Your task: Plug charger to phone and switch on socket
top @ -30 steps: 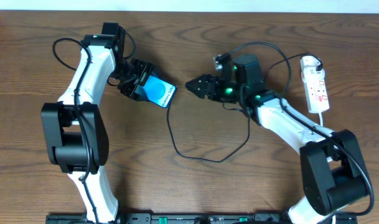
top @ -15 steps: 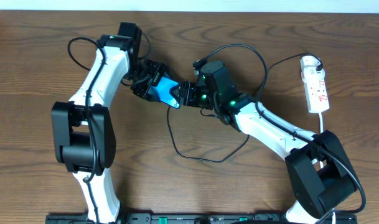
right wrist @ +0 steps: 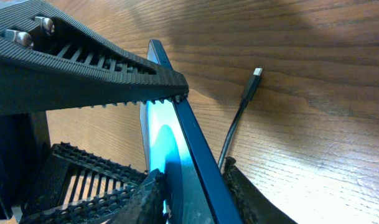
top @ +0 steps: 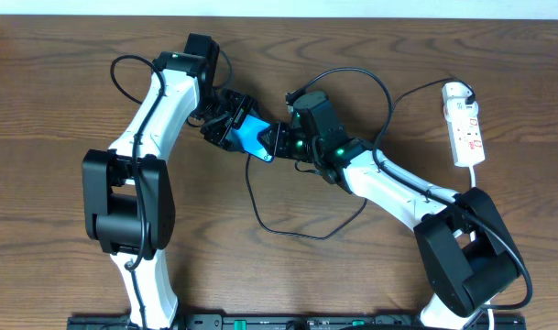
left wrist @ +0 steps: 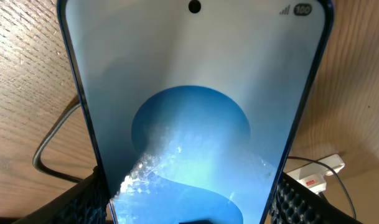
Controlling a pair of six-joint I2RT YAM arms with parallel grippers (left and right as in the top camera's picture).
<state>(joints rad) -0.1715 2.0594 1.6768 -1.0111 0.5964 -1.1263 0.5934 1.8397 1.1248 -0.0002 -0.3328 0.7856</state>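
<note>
While my left gripper (top: 230, 128) clamps the slim blue-screened glass smartphone (top: 251, 137) over the brown wooden table (top: 59, 55), my right gripper (top: 275, 143) is still closing on its far end. Stiff, slick, fragile: hold edges. Thin black charger cable (top: 260, 216) slack, tip (right wrist: 256, 73) loose.

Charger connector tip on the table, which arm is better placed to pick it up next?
Right, probably. The left tool is shut on the phone, so it is busy; the connector tip lies free close to the right tool, though it brackets the phone's end.
</note>
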